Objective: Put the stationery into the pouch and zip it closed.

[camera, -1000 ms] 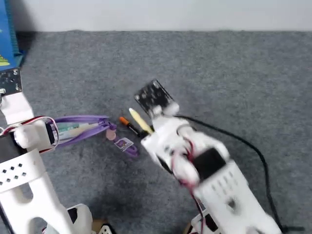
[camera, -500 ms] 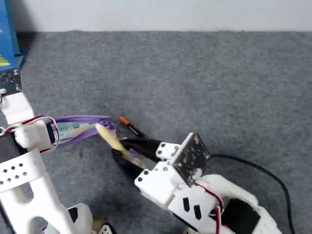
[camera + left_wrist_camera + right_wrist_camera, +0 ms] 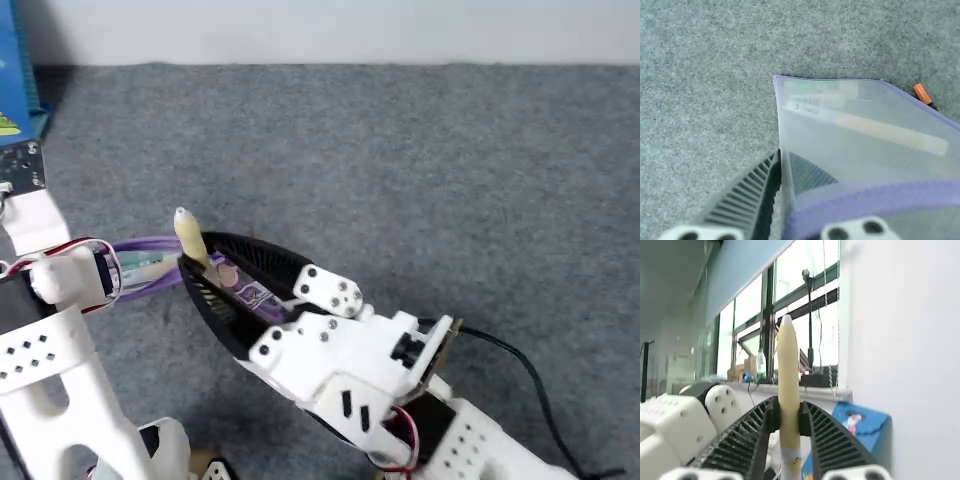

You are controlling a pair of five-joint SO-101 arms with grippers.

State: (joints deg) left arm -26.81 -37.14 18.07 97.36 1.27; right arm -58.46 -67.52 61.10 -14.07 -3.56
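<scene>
Pouch (image 3: 865,150): see-through mesh with a purple zip edge, held upright over the left part of the grey felt desk (image 3: 450,150). From above it shows as an open mouth between two purple edges (image 3: 165,250). Inside it are a pale cream stick-shaped item (image 3: 890,132) and a whitish, green-tinted piece (image 3: 815,95) with a line of dark print that is too soft to read.

Left jaws: closed on one edge of the pouch. One ribbed black finger (image 3: 747,200) is on the outside and the other shows through the mesh. The left arm (image 3: 60,340) stands at the desk's left edge.

Cream pen (image 3: 190,238): gripped in the right jaws, which are nearly closed and clamp it at mid-length. In the right wrist view the pen (image 3: 788,390) stands up between the two ribbed fingers, with some small coloured print low on the barrel that I can't make out. From above it tilts with its rounded end up and sits right at the pouch's end nearest the right arm (image 3: 380,390). I can't tell whether pen and pouch touch.

Through the gap in the right jaws, a small purple tag (image 3: 255,297) with a pinkish bit beside it lies on the felt. It carries a mark that is not legible.

Orange-capped pen (image 3: 921,93): on the desk just beyond the pouch's far corner.

Farther out, a blue printed box (image 3: 15,80) stands at the desk's far left corner. The right wrist view shows a cartoon picture on its face (image 3: 860,430).
</scene>
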